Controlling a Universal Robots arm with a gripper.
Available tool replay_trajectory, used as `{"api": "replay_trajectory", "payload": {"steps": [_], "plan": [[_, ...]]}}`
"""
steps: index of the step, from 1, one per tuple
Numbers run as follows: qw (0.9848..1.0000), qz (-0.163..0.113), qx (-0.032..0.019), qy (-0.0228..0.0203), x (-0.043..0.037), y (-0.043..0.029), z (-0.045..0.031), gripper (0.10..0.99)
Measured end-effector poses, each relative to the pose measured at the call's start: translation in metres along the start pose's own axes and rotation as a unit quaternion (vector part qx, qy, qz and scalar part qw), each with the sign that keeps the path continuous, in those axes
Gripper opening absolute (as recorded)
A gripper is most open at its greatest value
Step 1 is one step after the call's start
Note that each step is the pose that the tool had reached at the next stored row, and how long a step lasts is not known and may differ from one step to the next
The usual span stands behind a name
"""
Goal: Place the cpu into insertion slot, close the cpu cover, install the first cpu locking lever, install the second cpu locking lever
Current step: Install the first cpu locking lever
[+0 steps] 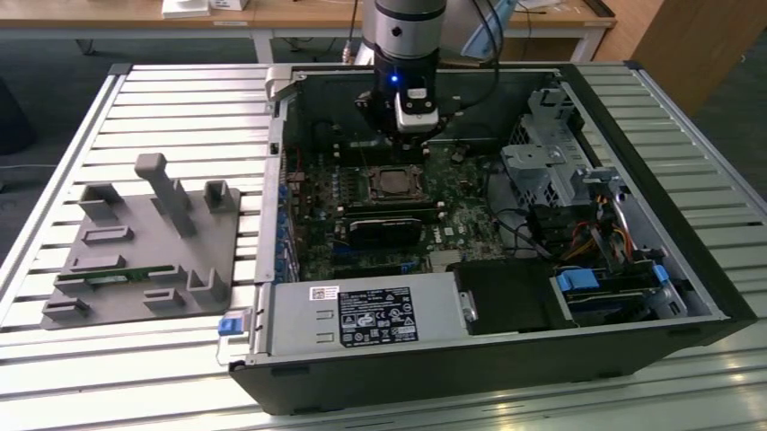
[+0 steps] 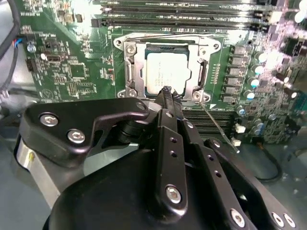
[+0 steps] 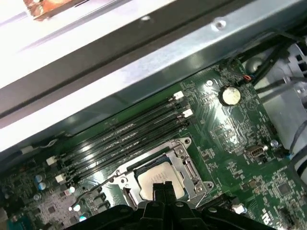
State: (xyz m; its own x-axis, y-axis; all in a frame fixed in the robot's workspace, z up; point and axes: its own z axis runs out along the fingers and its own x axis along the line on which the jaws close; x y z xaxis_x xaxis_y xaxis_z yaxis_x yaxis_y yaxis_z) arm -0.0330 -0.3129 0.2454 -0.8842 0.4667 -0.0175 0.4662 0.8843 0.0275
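A robot arm reaches down into an open computer case (image 1: pixel 480 368) that lies on its side on a slatted table (image 1: pixel 180 99). In the second wrist view the gripper (image 2: pixel 167 92) hangs low over the green motherboard (image 2: pixel 72 72), its 2 black fingers (image 2: pixel 164 125) pressed together to a single narrow tip with no gap between them.

Directly past that tip lies the cpu (image 2: pixel 165 69), a flat square chip with a dull silver top. It sits seated in the insertion slot (image 2: pixel 142 57), whose dark edge shows around the chip. The cpu cover (image 2: pixel 132 52), a thin silver frame, lies flat over the chip, and the chip's top shows through its central cut-out. The fingertip sits over the edge of the cover nearest the gripper; whether it touches the metal cannot be told.

Beside the fingers, 1 thin wire locking lever (image 2: pixel 218 125) angles out from the nearest corner of the slot, apart from the cover. A second wire lever (image 2: pixel 158 35) runs along the side of the slot farthest from the gripper; whether it is hooked down cannot be told.

In the first wrist view, long black memory slots (image 3: pixel 129 139) lie beyond the cpu. In the exterior view a grey fixture (image 1: pixel 144 242) sits on the table well away from the gripper, outside the case.
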Motion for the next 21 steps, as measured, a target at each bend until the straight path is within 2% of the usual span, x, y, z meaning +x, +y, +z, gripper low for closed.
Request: {"api": "replay_trajectory", "payload": {"steps": [5,10,15,18,21], "plan": [[0.9990,-0.046,-0.0008,0.0013,0.0000,0.0000,0.0002,0.122],[0.9958,-0.091,-0.0016,0.0025,0.0000,0.0000,0.0002,0.122],[0.9907,-0.136,-0.0024,0.0038,0.0000,0.0000,0.0002,0.122],[0.9866,-0.163,-0.0029,0.0045,0.0000,0.0000,0.0002,0.122],[0.9818,-0.190,-0.0034,0.0052,0.0000,0.0000,0.0003,0.122]]}}
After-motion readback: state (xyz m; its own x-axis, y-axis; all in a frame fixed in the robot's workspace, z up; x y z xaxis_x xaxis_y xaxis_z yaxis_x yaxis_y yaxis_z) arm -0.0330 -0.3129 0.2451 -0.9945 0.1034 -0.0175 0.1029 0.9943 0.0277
